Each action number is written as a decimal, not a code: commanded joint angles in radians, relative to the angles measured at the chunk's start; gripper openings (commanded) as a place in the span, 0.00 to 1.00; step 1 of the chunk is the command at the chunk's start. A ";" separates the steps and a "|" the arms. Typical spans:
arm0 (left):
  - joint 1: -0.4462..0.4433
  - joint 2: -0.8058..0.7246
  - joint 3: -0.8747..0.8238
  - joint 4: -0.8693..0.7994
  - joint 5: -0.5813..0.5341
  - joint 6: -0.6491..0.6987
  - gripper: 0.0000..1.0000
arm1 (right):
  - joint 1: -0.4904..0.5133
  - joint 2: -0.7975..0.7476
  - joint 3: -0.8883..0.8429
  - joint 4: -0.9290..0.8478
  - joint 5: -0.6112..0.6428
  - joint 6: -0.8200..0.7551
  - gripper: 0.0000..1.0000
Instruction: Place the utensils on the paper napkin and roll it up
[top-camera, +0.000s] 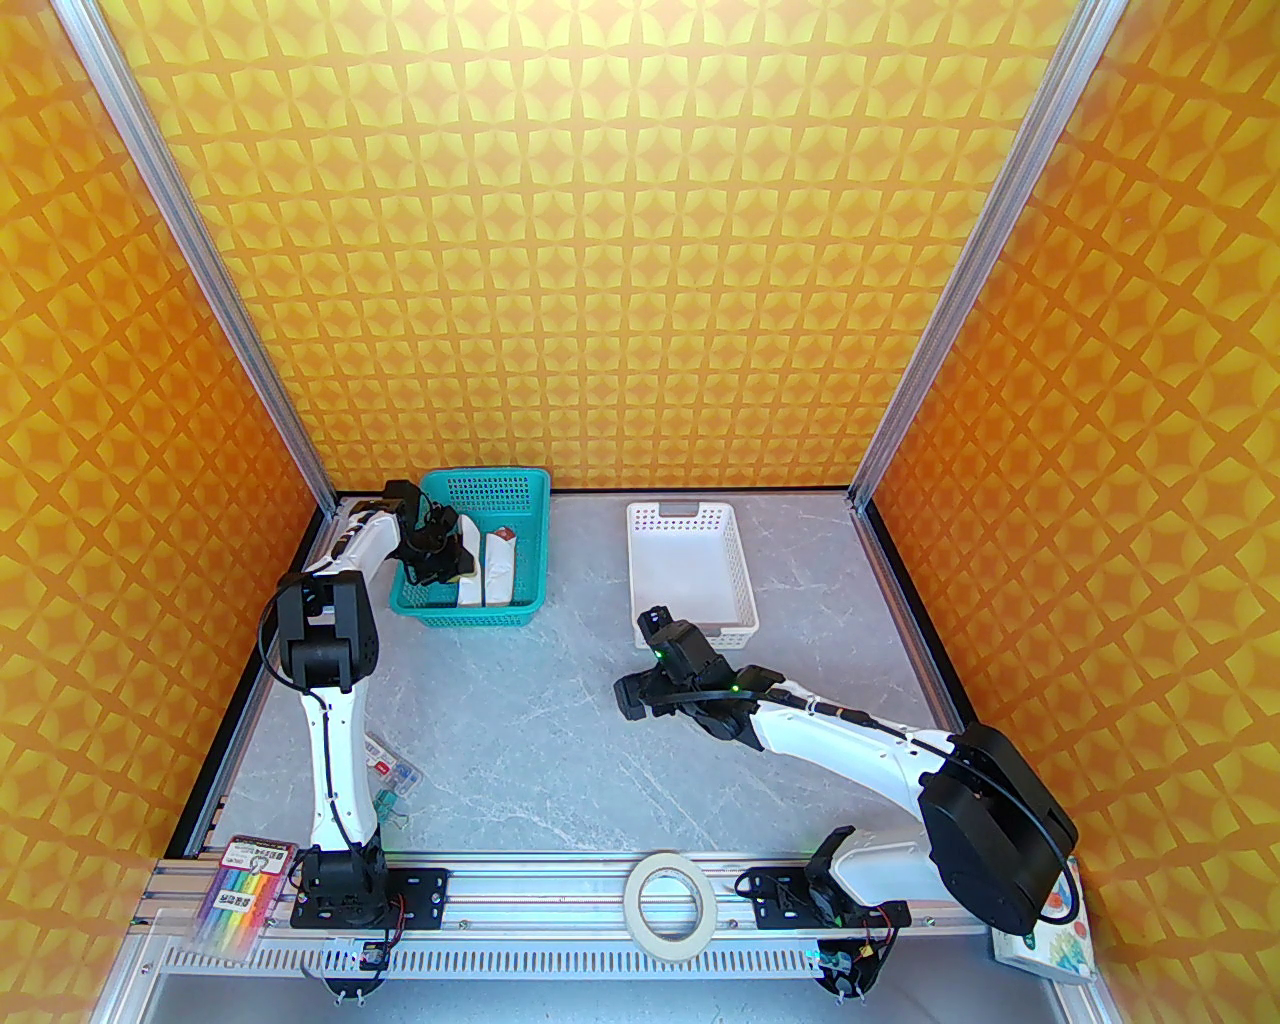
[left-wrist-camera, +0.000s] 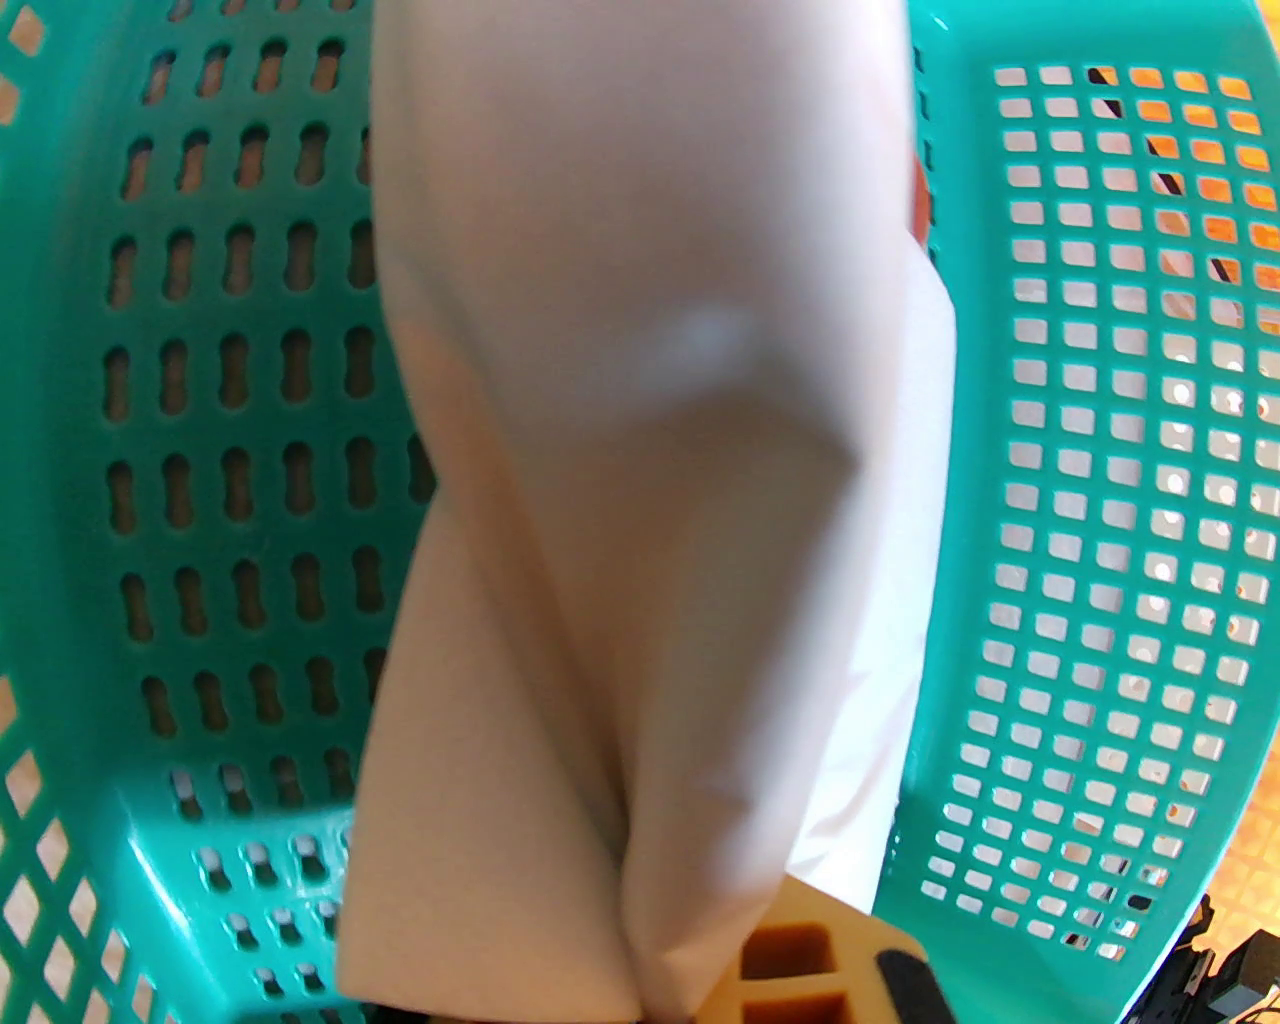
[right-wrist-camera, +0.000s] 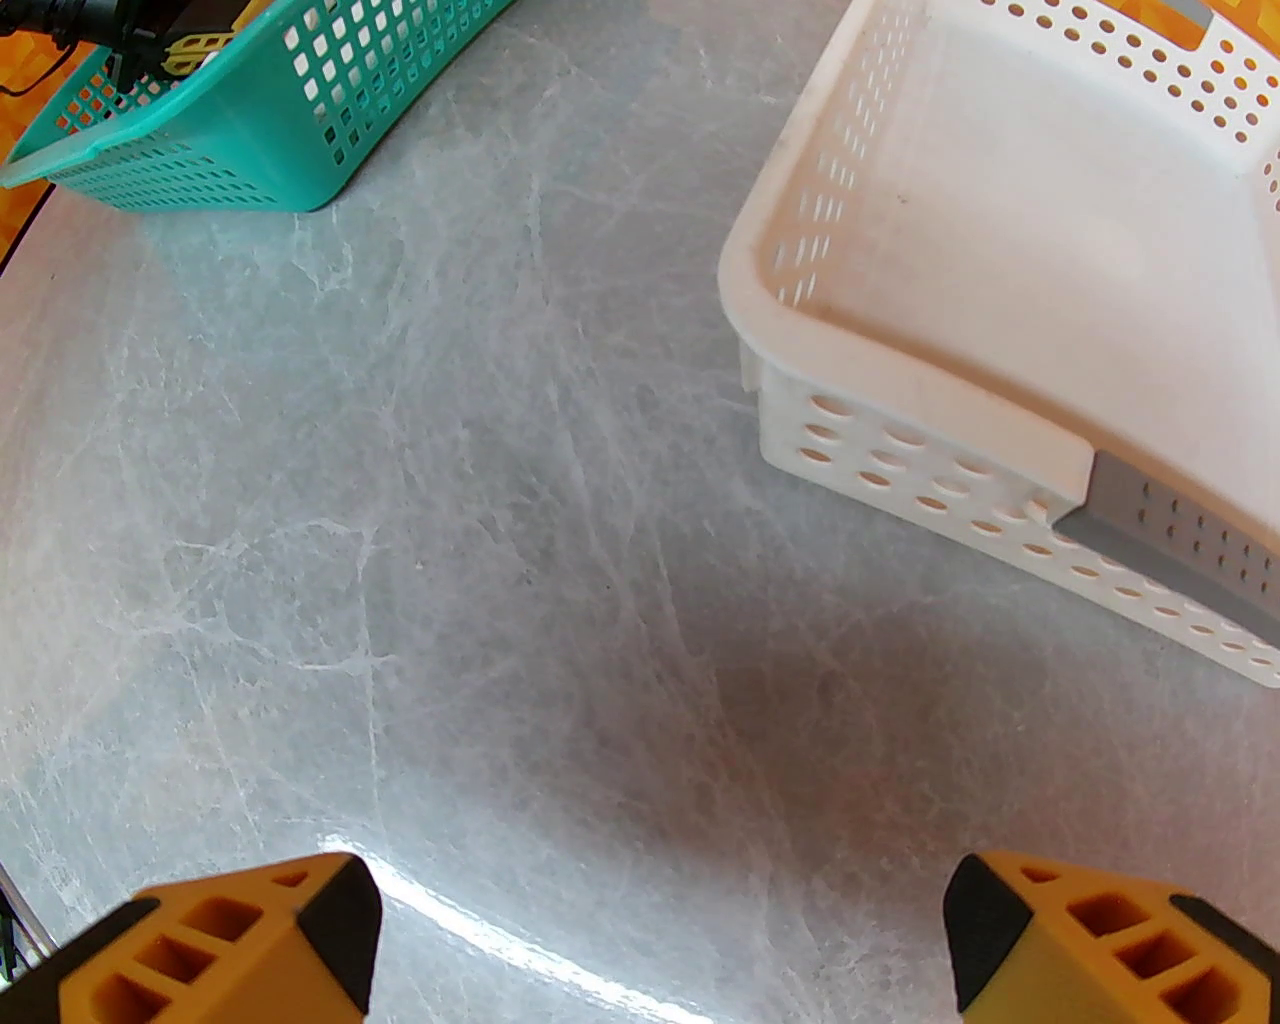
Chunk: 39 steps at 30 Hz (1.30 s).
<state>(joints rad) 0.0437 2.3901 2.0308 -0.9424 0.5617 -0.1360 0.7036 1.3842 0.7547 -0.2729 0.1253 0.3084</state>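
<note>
The paper napkin (left-wrist-camera: 640, 450) is a thin white sheet, and it hangs inside the teal basket (left-wrist-camera: 1100, 500). In the left wrist view it drapes down with soft folds, and the folds come together at the bottom, right at the left fingers (left-wrist-camera: 790, 955). Those fingers are closed tight and pinch the bottom of the paper. From above, the left arm reaches into the teal basket at the far left of the tabletop (right-wrist-camera: 450, 500). A white roll with a red-brown tip (top-camera: 500, 565) lies in the basket just beside the fingers. The right fingers (right-wrist-camera: 230, 950) are spread as wide as they go and hold nothing. They hang over bare tabletop in the middle, well apart from the napkin. The white basket (right-wrist-camera: 900, 450) sits just beyond them, a little right of the middle. The tabletop is pale grey with thin white lines, like marble, and it shines a little. Tall walls (top-camera: 640, 250) stand around it on three sides, orange and yellow with a star pattern. A metal rail (top-camera: 540, 890) runs along the near edge, and a ring of tape (top-camera: 670, 935) rests on it between the two arm bases.
</note>
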 joint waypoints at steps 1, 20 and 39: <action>-0.012 0.028 0.043 -0.032 -0.014 -0.020 0.00 | -0.009 0.013 0.011 0.019 0.023 -0.015 0.98; -0.025 0.086 0.089 -0.078 -0.016 -0.022 0.10 | -0.012 0.022 0.009 0.024 0.022 -0.011 0.99; -0.024 0.063 0.097 -0.097 -0.039 0.001 0.30 | -0.018 0.015 0.019 0.006 0.039 -0.020 0.99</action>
<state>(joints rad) 0.0250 2.4607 2.1040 -1.0126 0.5404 -0.1555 0.6956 1.3972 0.7547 -0.2729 0.1406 0.3019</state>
